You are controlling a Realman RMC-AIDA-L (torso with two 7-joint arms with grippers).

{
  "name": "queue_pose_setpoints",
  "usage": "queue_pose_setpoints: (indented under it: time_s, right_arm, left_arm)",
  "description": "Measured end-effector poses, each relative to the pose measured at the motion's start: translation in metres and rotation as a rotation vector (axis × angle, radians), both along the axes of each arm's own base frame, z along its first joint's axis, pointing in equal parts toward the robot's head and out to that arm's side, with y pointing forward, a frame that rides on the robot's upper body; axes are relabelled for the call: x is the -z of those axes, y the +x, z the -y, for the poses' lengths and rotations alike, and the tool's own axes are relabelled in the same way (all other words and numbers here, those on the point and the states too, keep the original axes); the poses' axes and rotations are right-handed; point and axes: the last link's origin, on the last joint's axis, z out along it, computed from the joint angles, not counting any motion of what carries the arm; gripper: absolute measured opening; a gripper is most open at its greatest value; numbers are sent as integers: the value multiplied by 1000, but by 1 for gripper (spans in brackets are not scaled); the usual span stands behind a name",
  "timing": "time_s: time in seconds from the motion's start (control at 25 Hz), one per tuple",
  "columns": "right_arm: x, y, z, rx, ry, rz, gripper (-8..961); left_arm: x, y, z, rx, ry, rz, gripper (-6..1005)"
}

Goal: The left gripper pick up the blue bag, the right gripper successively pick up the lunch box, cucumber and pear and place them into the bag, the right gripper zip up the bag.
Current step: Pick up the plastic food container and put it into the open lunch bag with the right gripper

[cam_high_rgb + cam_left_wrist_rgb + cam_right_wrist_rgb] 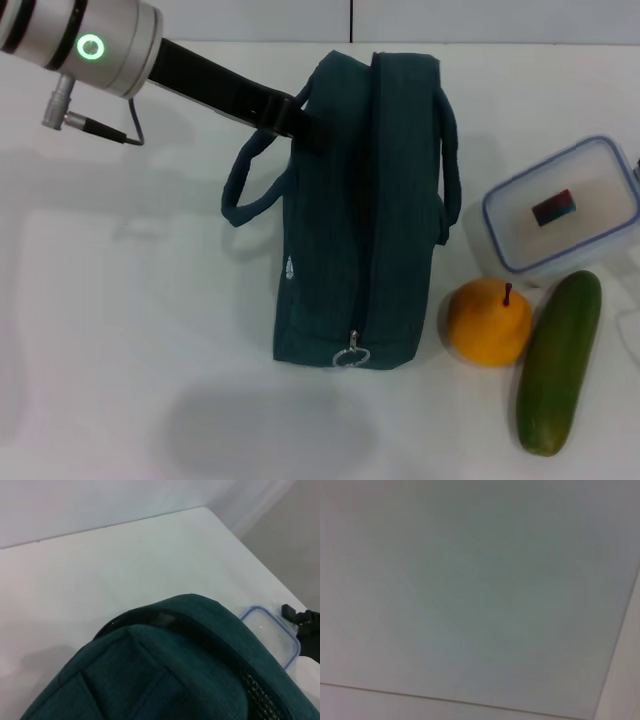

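One tool, the left (300, 120), meets the blue bag (350, 250); its grip cannot be told

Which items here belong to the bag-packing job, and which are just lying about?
Job: blue bag, lunch box, cucumber, pear, left gripper at the bag's far end.
Lying about: nothing but the white table.

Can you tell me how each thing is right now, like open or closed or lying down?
blue bag: on the table, zipper looks open along the top.
lunch box: lid on, held above the table by the right gripper, not in the bag.
pear: sitting stem up, between bag and cucumber.
cucumber: lying flat.
left gripper: at the bag's far end, by a handle.
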Motion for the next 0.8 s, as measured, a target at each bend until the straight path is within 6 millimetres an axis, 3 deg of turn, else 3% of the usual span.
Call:
queue_pose_setpoints:
  time_s: [0.8]
  right_arm:
    - [-5, -1, -3, 5, 7, -43, 97]
  left_arm:
    - [0, 5, -5, 22, 24, -1, 57]
